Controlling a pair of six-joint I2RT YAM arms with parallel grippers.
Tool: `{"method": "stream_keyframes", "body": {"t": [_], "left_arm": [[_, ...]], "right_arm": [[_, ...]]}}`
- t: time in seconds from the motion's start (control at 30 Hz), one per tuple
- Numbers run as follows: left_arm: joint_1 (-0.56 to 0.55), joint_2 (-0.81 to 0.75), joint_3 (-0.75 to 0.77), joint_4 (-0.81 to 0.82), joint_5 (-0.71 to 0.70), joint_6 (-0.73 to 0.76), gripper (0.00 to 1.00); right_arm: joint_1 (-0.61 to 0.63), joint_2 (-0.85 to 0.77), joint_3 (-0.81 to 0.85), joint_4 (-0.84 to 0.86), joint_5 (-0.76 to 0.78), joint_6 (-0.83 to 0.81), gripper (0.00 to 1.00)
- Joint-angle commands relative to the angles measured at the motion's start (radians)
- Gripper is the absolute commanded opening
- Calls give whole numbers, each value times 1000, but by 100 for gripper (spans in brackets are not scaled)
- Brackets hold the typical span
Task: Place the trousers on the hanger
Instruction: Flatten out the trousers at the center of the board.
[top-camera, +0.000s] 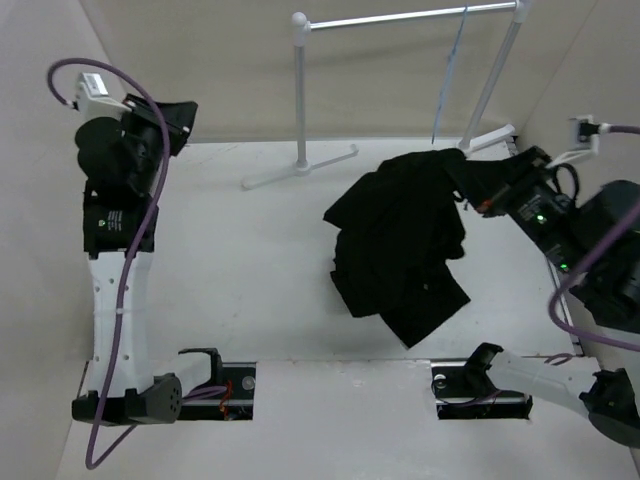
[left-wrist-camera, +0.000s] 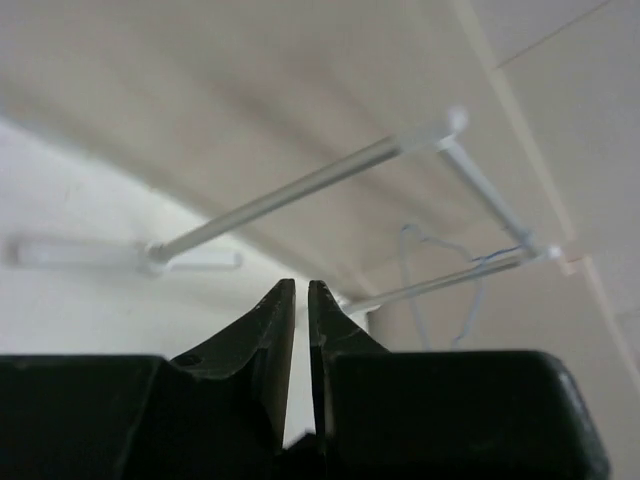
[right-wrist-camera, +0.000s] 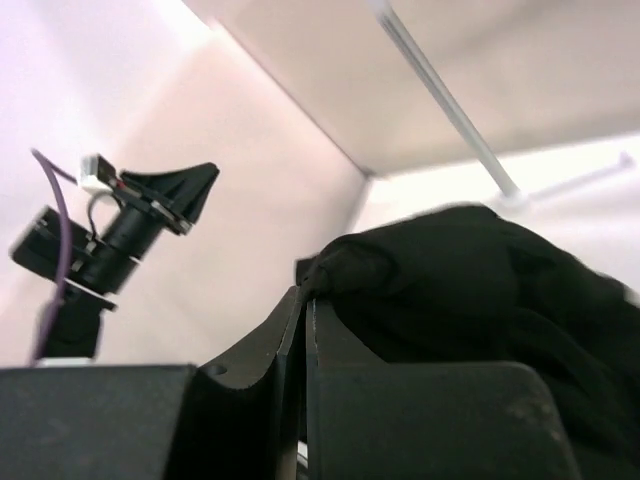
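Right claw (right-wrist-camera: 305, 292) clenched on crumpled soft black trousers (top-camera: 400, 240); left claw (left-wrist-camera: 301, 290) clenched, empty; thin wire hanger (top-camera: 452, 70) on tubular rack (top-camera: 400, 20).

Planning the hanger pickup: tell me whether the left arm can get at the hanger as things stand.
Doubtful. The hanger hangs at the right end of the rail, across the whole table from the left end effector, with the rack's left post between. It looks a long stretch.
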Motion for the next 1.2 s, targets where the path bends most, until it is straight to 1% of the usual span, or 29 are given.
{"method": "stream_keyframes", "body": {"t": [0.0, 0.03, 0.1, 0.2, 0.3, 0.33, 0.4, 0.47, 0.57, 0.63, 0.7, 0.77, 0.83, 1.03, 1.07, 1.1, 1.13, 1.17], "left_arm": [[12, 20, 141, -30, 42, -21, 10], [-2, 31, 144, -34, 42, -25, 11], [-83, 39, 70, -40, 41, -33, 15], [-235, 16, -177, -43, 21, -33, 24], [-429, -9, -447, -19, -10, -53, 40], [-480, -15, -505, -7, -27, -59, 43], [-626, -42, -640, 41, -89, -86, 52], [-768, -62, -743, 99, -149, -122, 60], [-943, -35, -810, 212, -179, -151, 70], [-1045, 29, -807, 283, -188, -150, 76], [-1125, 107, -788, 354, -199, -146, 80], [-1171, 178, -773, 426, -205, -145, 82], [-1189, 236, -762, 492, -200, -145, 83], [-1225, 434, -650, 621, -113, -143, 82], [-1235, 459, -634, 648, -101, -146, 80], [-1244, 482, -615, 674, -94, -148, 73], [-1249, 499, -601, 682, -99, -148, 64], [-1248, 517, -583, 685, -105, -148, 46]], "right_arm": [[12, -37, 72, 63, 13, -9, 6], [10, -46, 53, 57, 18, -11, 6], [-19, -69, -22, 31, 21, 0, 6], [-94, -102, -141, 0, 26, 26, 5], [-171, -111, -206, -17, -3, 37, 5], [-186, -109, -212, -23, -14, 37, 5], [-223, -105, -235, -22, -26, 35, 5], [-249, -93, -258, -19, -28, 41, 5], [-286, -59, -284, -5, -29, 55, 5], [-300, -30, -297, 12, -28, 66, 4], [-321, -5, -301, 37, -33, 77, 4], [-335, 16, -297, 50, -48, 86, 4], [-343, 30, -289, 54, -59, 96, 5], [-357, 50, -274, 54, -72, 104, 5], [-358, 50, -272, 52, -72, 104, 5], [-361, 50, -269, 51, -72, 104, 5], [-363, 49, -263, 49, -74, 104, 5], [-364, 47, -255, 49, -79, 103, 5]]}}
